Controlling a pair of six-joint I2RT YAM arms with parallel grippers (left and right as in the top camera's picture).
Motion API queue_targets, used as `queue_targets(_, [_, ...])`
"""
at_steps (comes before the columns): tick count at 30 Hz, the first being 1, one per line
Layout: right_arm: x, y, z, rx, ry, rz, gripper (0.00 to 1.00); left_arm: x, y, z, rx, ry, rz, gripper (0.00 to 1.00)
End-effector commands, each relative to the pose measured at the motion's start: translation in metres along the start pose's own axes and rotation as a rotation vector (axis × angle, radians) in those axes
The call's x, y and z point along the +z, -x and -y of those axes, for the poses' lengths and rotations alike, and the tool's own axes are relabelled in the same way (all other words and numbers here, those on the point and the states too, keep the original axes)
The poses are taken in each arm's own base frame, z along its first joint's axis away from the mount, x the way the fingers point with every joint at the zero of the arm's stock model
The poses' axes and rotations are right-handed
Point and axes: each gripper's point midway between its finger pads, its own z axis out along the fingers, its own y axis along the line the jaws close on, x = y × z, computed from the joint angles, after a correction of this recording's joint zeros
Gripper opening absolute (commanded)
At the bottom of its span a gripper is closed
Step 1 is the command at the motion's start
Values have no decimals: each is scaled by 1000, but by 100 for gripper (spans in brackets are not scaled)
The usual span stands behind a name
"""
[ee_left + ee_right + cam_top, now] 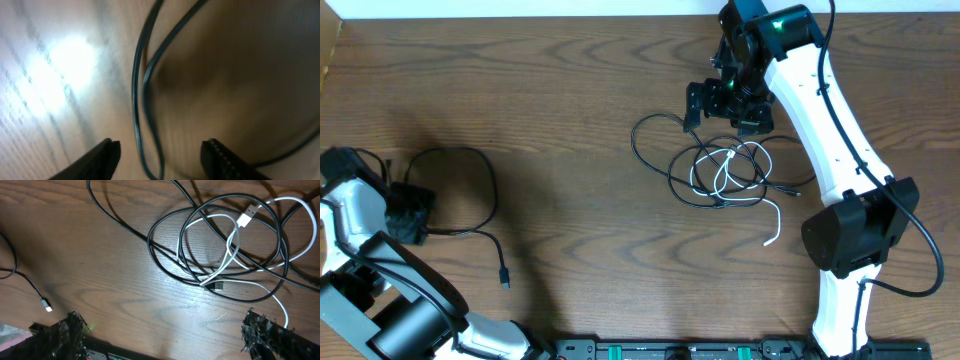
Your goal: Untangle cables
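the tangle of black and white cables (725, 175) lay on the desk (570, 120) by the right gripper (165, 335), released and empty; it should pinch one white strand (231, 245) only. the left gripper (162, 157), released, straddled a separate black cable (140, 100). only the right wrist view showed the crossings clearly.

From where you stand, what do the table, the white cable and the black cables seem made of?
The table looks like wood or wood-look laminate: brown grain lines, soft glare. The white cable seems smooth and plastic-jacketed, its plug tip metallic. The black cables probably have the same jacket, slightly shiny.
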Motion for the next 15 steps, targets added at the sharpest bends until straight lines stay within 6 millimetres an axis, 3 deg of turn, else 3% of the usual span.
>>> queue_targets(1, [-13,-4,-8,-34,12,31,99,16,-15,-23,2,92,-30,59])
queue_targets(7, [-13,-4,-7,-33,12,31,99,36,-31,-36,7,120,-59,58])
queue_targets(15, [-13,-5,-9,-37,12,30,99,52,-30,-36,10,93,-24,44])
